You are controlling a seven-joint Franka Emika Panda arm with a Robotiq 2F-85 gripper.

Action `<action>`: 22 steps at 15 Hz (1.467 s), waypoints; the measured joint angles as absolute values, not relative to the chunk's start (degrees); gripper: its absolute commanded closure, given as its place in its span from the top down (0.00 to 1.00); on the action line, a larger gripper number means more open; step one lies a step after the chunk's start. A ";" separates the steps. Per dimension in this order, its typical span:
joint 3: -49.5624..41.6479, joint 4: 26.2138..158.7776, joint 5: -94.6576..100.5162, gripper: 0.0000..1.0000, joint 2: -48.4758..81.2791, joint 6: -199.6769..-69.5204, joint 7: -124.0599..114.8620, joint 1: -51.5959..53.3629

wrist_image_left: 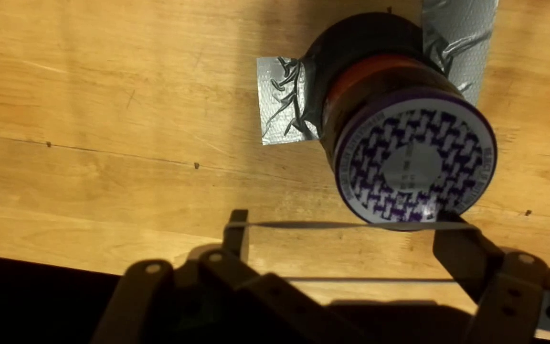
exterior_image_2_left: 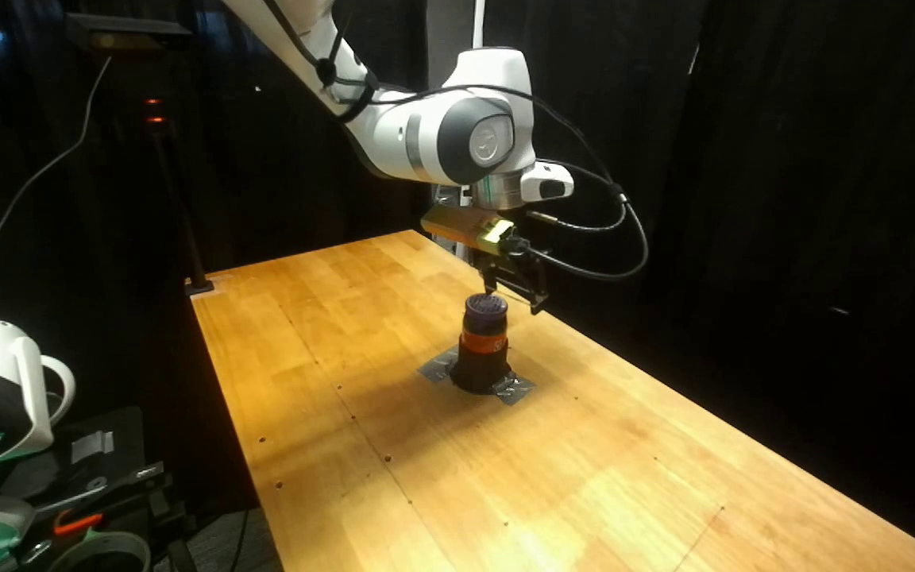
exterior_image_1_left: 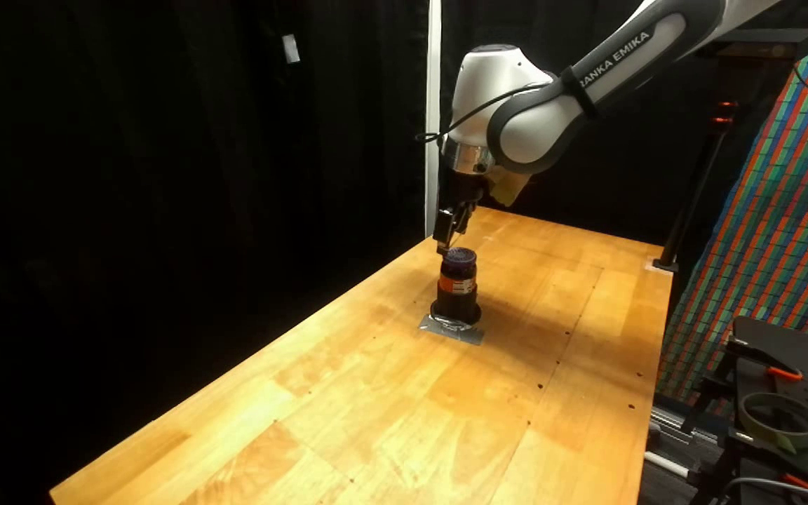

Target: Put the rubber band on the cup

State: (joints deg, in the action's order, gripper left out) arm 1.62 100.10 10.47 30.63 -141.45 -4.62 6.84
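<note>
1. lidded jar (wrist_image_left: pixel 399 131), the task's cup: one. stands upright on the wooden table (wrist_image_left: pixel 112 205), at about 2 o'clock from the wrist view's centre; purple-and-white patterned lid (wrist_image_left: pixel 416 162), orange label (exterior_image_1_left: pixel 457 285).

2. dark base (wrist_image_left: pixel 365 36): one. around the foot of the lidded jar and wider than it; presumably a steady footing.

3. duct-tape strips (wrist_image_left: pixel 282 102): two seen. lap the dark base at about 9 and 2 o'clock; likely there so the lidded jar cannot slide under a tug.

4. robotiq two-finger gripper (wrist_image_left: pixel 342 220): one. fingers (wrist_image_left: pixel 235 241) well apart, nothing pinched between; the spread puts the rubber band (wrist_image_left: pixel 318 225) in tension.

5. rubber band: one. passes around both fingers as two straight strands, apparently stretched so that it may clear the lid; not yet on the lidded jar.

6. relation, wrist view: rubber band at about 7 o'clock of the lid, one fingertip (wrist_image_left: pixel 461 248) overlapping the rim near 5 o'clock; contact cannot be told.

7. judged next: a shift toward 1 o'clock, then lowering. hazard: a fingertip catching the rim.
</note>
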 measured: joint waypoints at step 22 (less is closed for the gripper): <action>3.33 97.54 3.57 1.00 34.02 -134.99 -5.21 7.20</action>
